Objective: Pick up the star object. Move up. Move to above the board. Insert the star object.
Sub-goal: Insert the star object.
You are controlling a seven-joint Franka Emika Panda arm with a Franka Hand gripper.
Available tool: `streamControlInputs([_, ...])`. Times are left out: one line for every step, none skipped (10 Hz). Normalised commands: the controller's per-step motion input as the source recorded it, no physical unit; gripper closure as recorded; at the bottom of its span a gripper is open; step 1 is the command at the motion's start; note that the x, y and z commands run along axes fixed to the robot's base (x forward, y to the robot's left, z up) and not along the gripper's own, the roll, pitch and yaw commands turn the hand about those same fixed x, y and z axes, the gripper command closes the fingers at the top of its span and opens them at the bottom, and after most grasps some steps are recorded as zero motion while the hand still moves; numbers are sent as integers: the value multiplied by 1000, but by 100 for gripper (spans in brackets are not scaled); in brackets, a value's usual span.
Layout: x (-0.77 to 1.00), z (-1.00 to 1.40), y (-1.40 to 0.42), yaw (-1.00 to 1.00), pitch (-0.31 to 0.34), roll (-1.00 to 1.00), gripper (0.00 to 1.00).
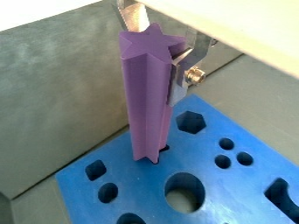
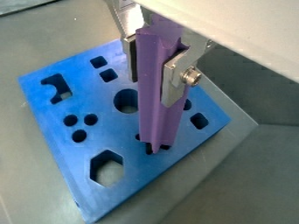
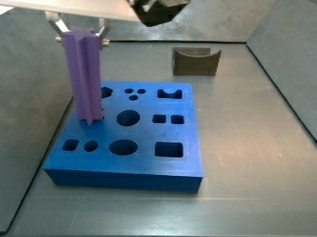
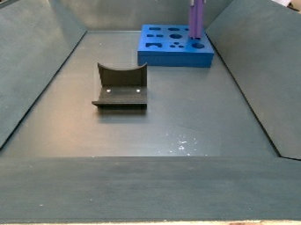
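Below our gripper (image 1: pixel 163 66) lies the board (image 3: pixel 148 159), the largest thing on the grey floor, blue and pitted with dark circles, squares, a hexagon and a star. Well apart from the gripper, off across the floor, stands the fixture (image 4: pixel 120 88), its curved dark bracket upright on its base plate; in a side view it sits beyond the board's far edge (image 3: pixel 196 61). Straight down from the gripper hangs the star object (image 3: pixel 84 79), a tall light-purple ridged prism, upright, its lower end meeting the board's top at a hole near one edge (image 1: pixel 149 156); in both wrist views the tip appears not yet entered, out of line with the hole. Our fingers (image 2: pixel 179 77) are closed narrowly on the prism's upper part, a silver plate pressed flat against one ridged flank. We judge the insertion not yet begun, since the whole prism remains above the board. The risk from here is jamming: if the star's points are slightly rotated against the hole's points, pushing down would wedge the piece or drag the board. A small tilt would do likewise, and the grip so high gives the tip leverage to skew or slip between the pads.
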Motion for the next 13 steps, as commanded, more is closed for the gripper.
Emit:
streamControlInputs([0, 0, 49, 0, 0, 0, 100])
streamControlInputs([89, -40, 143, 17, 27, 0, 100])
streamControlInputs([163, 0, 23, 0, 20, 0, 100])
streamControlInputs([197, 0, 0, -60, 6, -11, 100])
streamControlInputs([77, 0, 0, -57, 0, 0, 100])
streamControlInputs([0, -37, 0, 0, 0, 0, 100])
streamControlInputs([31, -120, 0, -294, 3, 3, 100])
streamControlInputs([0, -29, 0, -63, 0, 0, 100])
streamControlInputs([34, -97, 0, -443, 0, 0, 100])
streamControlInputs([0, -34, 0, 0, 0, -1, 100])
streamControlInputs([0, -529, -20, -26, -66, -104, 100])
streamControlInputs([0, -726, 0, -114, -87, -111, 100])
streamControlInputs([194, -614, -57, -609, -24, -64, 100])
